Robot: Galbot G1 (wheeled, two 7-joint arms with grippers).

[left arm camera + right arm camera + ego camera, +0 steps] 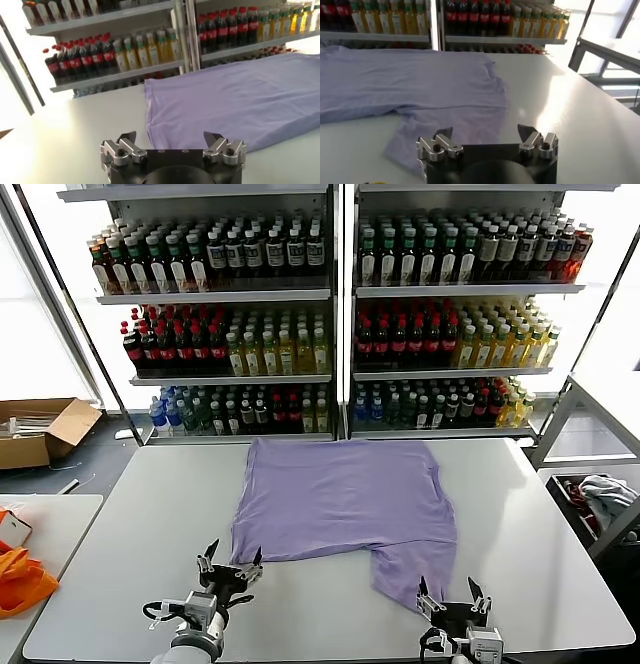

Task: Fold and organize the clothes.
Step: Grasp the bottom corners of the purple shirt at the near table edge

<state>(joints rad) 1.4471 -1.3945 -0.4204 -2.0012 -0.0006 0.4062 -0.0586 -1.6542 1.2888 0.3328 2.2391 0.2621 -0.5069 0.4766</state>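
A lavender T-shirt [340, 502] lies flat and plain side up in the middle of the white table [130, 524]. One sleeve [415, 572] sticks out toward the near edge on the right. My left gripper [230, 562] is open and empty, just off the shirt's near left corner. My right gripper [451, 592] is open and empty, at the tip of the sleeve. The shirt also shows in the left wrist view [240, 100] and in the right wrist view [415, 85], ahead of each open gripper [170, 139] [485, 132].
Shelves of bottled drinks [330, 324] stand behind the table. An orange cloth [20, 579] lies on a side table at the left. A cardboard box [40, 429] sits on the floor at the left. A bin with cloth [600, 499] stands at the right.
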